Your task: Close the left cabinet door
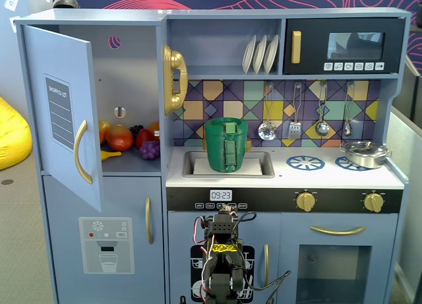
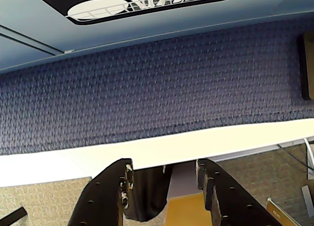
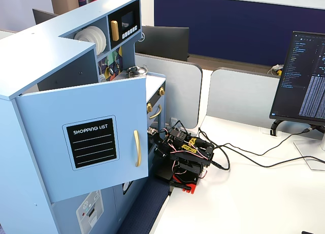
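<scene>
The left cabinet door [image 1: 62, 113] is light blue with a black "SHOPPING LIST" panel and a curved gold handle [image 1: 82, 152]. It stands wide open, swung out from the upper-left cabinet. In a fixed view from the side [image 3: 86, 142] it juts out towards the white table. My arm [image 1: 224, 264] sits folded low in front of the kitchen's middle, right of the door and well below it, and also shows on the table [image 3: 185, 158]. In the wrist view my gripper [image 2: 164, 173] is open and empty, above the white table edge [image 2: 147, 152].
Toy fruit [image 1: 125, 139] lies inside the open cabinet. Below it is the door with the ice-dispenser graphic [image 1: 105, 244]. A gold phone [image 1: 173, 80], a green cup [image 1: 226, 144] in the sink and the black microwave [image 1: 343, 47] lie to the right. Cables [image 3: 244, 158] and a monitor [image 3: 304, 76] are on the table.
</scene>
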